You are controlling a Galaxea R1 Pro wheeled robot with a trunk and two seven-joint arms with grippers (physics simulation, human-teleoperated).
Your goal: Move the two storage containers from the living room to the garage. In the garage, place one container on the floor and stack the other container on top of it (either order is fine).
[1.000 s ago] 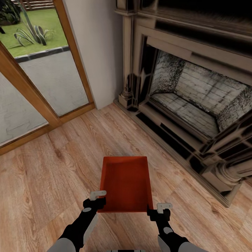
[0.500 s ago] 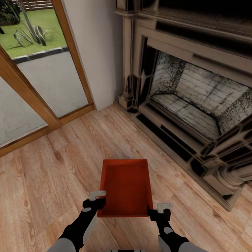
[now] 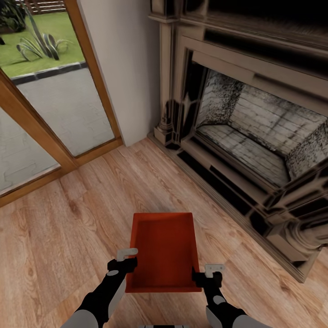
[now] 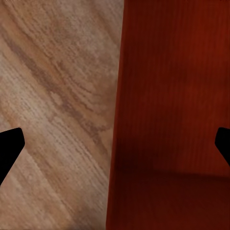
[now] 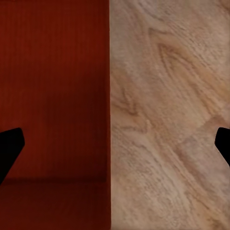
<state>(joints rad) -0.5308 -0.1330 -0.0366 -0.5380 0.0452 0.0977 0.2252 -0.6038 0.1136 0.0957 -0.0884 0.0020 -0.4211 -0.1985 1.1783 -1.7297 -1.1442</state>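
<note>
One orange-red open-top storage container (image 3: 163,250) stands on the light wood-plank living room floor right in front of me. My left gripper (image 3: 122,265) is at its left wall near the near corner, and my right gripper (image 3: 207,278) is at its right wall. In the left wrist view the left gripper (image 4: 115,143) is open, its black fingertips (image 4: 9,146) spread wide astride the container wall (image 4: 167,96). The right gripper (image 5: 115,143) is open in the same way over the other wall (image 5: 52,86). The garage is out of view.
A dark fireplace (image 3: 255,136) with a raised hearth edge (image 3: 228,200) runs along the right. A wood-framed glass door (image 3: 50,118) fills the far left, with a white wall corner (image 3: 127,68) between them. Wood floor (image 3: 68,237) lies to the left of the container.
The whole view has crept forward. The container sits lower and nearer in the picture, its near edge now past the grippers, which hold the same place in the view.
</note>
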